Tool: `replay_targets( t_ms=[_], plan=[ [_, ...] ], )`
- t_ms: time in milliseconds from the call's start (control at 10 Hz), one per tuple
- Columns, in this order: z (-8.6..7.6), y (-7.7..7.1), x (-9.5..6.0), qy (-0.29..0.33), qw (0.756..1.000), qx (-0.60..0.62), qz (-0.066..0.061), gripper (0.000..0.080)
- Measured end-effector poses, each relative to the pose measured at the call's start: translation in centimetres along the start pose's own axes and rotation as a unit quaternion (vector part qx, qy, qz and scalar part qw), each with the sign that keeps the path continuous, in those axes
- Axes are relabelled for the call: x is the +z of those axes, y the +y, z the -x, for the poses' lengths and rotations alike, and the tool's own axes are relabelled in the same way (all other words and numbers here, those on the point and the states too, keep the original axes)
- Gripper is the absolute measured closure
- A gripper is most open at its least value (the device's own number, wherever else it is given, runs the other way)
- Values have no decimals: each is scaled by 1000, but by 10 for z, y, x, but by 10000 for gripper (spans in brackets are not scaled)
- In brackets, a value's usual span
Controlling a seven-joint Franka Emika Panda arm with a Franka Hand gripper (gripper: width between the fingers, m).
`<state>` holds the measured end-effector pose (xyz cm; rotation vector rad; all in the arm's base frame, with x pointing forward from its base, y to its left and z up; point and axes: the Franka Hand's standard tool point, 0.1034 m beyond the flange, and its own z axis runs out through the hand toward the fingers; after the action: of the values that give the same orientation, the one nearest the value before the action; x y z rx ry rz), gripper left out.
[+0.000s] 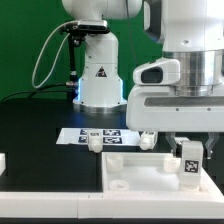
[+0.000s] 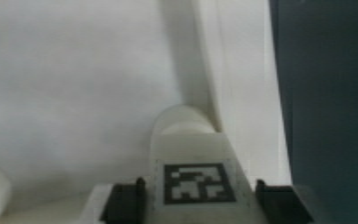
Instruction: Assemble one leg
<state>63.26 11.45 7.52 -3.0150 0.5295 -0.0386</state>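
Observation:
My gripper [image 1: 189,166] is shut on a leg [image 1: 188,150], a chunky white post with a black-and-white tag on its side. It holds the leg upright over the right end of the large flat white panel [image 1: 125,172]. In the wrist view the leg [image 2: 194,140] sits between the two dark fingers [image 2: 126,200], tag facing the camera, with the panel [image 2: 69,100] below it. I cannot tell whether the leg touches the panel. Two more legs [image 1: 93,143] [image 1: 147,141] lie behind the panel.
The marker board [image 1: 100,133] lies on the black table in front of the robot's white base [image 1: 100,75]. A white part [image 1: 3,160] shows at the exterior view's left edge. In the wrist view, black table [image 2: 327,90] runs beside the panel's edge.

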Motion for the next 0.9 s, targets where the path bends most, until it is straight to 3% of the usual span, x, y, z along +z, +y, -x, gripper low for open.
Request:
replay_targets(
  t_ms=[200, 400, 600, 700, 900],
  plan=[
    [0, -2, 0, 1, 988, 155, -6, 514],
    [2, -8, 2, -1, 949, 316, -7, 514],
    [0, -7, 2, -4, 904, 426, -28, 512],
    [0, -8, 2, -7, 896, 443, -31, 512],
    [0, -8, 2, -7, 903, 428, -32, 512]
  ],
)
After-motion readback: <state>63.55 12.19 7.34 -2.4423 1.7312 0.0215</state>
